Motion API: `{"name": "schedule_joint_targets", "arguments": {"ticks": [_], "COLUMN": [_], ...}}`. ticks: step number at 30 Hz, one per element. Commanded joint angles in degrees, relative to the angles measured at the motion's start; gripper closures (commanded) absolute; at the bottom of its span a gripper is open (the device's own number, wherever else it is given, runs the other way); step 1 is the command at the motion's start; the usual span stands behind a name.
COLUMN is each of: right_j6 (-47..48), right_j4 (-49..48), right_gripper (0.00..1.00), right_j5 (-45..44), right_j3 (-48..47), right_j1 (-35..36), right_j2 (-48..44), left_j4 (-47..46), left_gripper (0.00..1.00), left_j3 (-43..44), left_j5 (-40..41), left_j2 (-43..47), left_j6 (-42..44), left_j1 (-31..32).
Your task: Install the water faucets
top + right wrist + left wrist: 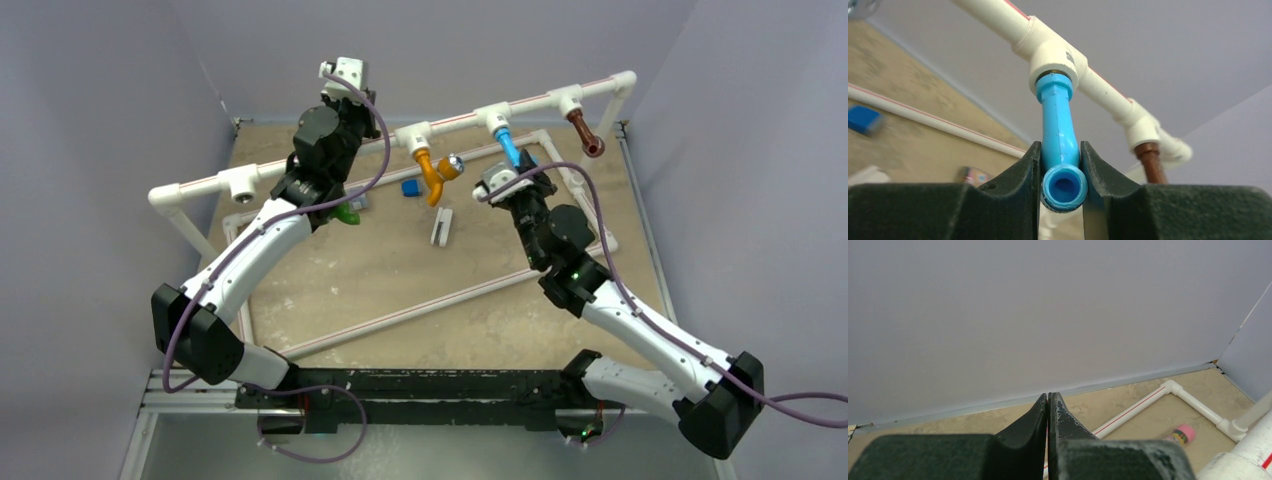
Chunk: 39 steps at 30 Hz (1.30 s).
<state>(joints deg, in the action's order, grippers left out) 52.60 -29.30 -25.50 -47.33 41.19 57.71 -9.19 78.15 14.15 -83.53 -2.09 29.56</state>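
A white pipe rail [330, 160] crosses the back of the table on posts. The orange faucet [432, 172], with a silver knob, hangs from its middle tee. The blue faucet [508, 146] sits in the tee to its right, and the brown faucet [583, 132] in the tee at the far right. My right gripper [1062, 172] is shut on the blue faucet's [1059, 145] spout, just below its tee [1054, 55]. The green faucet [347, 212] hangs from the rail, partly under my left arm. My left gripper [1048, 399] is shut and empty, raised and facing the back wall.
An empty tee [243, 183] sits at the rail's left end. A small blue cube [410, 187] and a white part [441, 227] lie on the table under the orange faucet. A pink-capped cylinder [1182, 434] lies inside the floor pipe frame [1168, 390]. Walls close in at the back and sides.
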Motion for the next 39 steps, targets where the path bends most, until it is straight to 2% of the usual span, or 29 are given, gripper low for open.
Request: {"name": "schedule_joint_targets", "arguments": {"ticks": [1, 6, 11, 22, 30, 34, 37, 39], "right_j6": [-31.4, -60.2, -87.7, -127.2, -148.3, -150.6, -148.8, -148.1], "right_j4": [0.2, -4.2, -7.9, -16.8, -20.1, -19.8, -17.1, -14.1], "right_gripper": [1.0, 1.0, 1.0, 1.0, 1.0, 1.0, 0.92, 0.8], "right_j5": [7.9, 10.9, 7.6, 8.8, 10.4, 11.5, 10.2, 8.6], "right_j3": [-4.2, -3.6, -1.3, 3.8, 7.5, 7.2, 6.7, 6.8], "right_j1": [-0.4, -0.4, -0.4, -0.4, -0.4, -0.3, -0.4, -0.3], "right_j2": [1.2, 1.0, 0.1, -1.4, -4.1, -5.8, -7.1, -8.2], "left_j4": [19.6, 19.6, 19.6, 19.8, 19.8, 19.8, 19.9, 19.9], "left_gripper": [1.0, 1.0, 1.0, 1.0, 1.0, 1.0, 1.0, 1.0], "left_j3": [-7.0, -7.0, -7.0, -6.9, -6.9, -6.9, -6.9, -6.9], "left_j5": [-3.8, -3.7, -3.6, -4.0, -4.0, -4.0, -3.7, -3.6], "left_j2": [-6.1, -6.1, -5.8, -5.5, -5.4, -5.5, -5.5, -5.5], "left_j6": [1.8, 1.8, 1.8, 1.8, 1.8, 1.8, 1.8, 1.8], "left_j1": [2.1, 2.2, 2.2, 2.2, 2.3, 2.4, 2.4, 2.5]}}
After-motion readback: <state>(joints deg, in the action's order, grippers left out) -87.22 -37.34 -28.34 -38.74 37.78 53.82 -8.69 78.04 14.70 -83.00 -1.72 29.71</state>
